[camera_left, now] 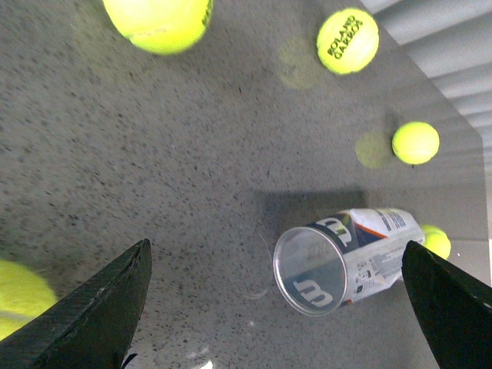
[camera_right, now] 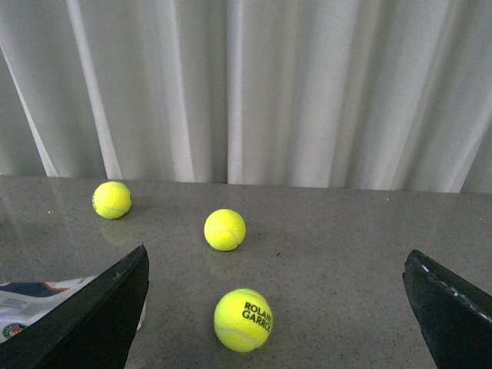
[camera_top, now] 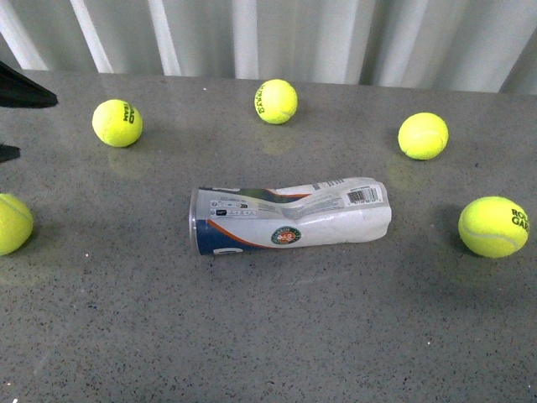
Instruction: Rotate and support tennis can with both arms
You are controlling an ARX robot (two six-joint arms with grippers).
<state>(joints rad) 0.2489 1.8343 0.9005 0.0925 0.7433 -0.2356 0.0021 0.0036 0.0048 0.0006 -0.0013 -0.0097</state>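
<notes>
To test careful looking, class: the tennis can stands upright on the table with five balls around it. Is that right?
Not quite. The can lies on its side, not upright, as the front view shows. The rest holds: it is on the table with five balls around it.

The can (camera_top: 289, 220) is clear plastic with a white label, a navy band, a thin orange stripe, a round green-and-orange logo and a black barcode. The end facing the left gripper (camera_left: 275, 244) shows a white W. Both grippers are black, and the left one's fingers (camera_left: 92, 315) have a fine woven texture. Just ahead of the right gripper (camera_right: 275, 250), a ball (camera_right: 243, 320) is yellow-green with black lettering. The table (camera_top: 268, 336) is grey, speckled dark and pale. The curtain (camera_right: 269, 92) is white with vertical folds.
</notes>
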